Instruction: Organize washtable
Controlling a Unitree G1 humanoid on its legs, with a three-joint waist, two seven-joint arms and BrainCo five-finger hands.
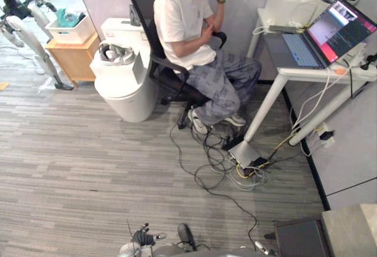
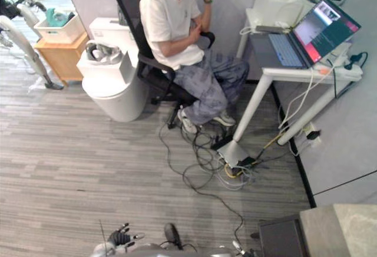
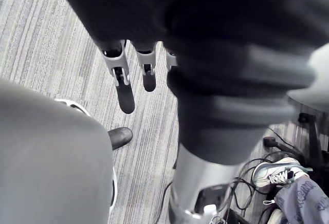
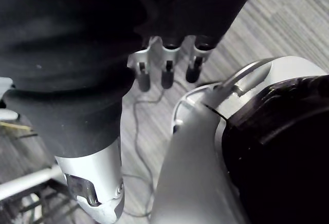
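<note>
A corner of a grey stone-like counter top (image 1: 353, 229) shows at the lower right, with a dark panel (image 1: 299, 237) beside it. My left hand (image 3: 124, 82) hangs low at my side over the striped floor, fingers straight and holding nothing; it also shows at the bottom edge of the left eye view, left hand (image 1: 142, 237). In its own wrist view my right hand (image 4: 166, 66) hangs the same way, its fingers straight and empty. Both hands are well away from the counter.
A person (image 1: 191, 33) sits in a black office chair (image 1: 154, 62) ahead. A white desk (image 1: 294, 68) with an open laptop (image 1: 330, 36) stands at the right, cables (image 1: 235, 162) tangled on the floor below. A white round unit (image 1: 121, 80) and a wooden cabinet (image 1: 73, 56) stand at the left.
</note>
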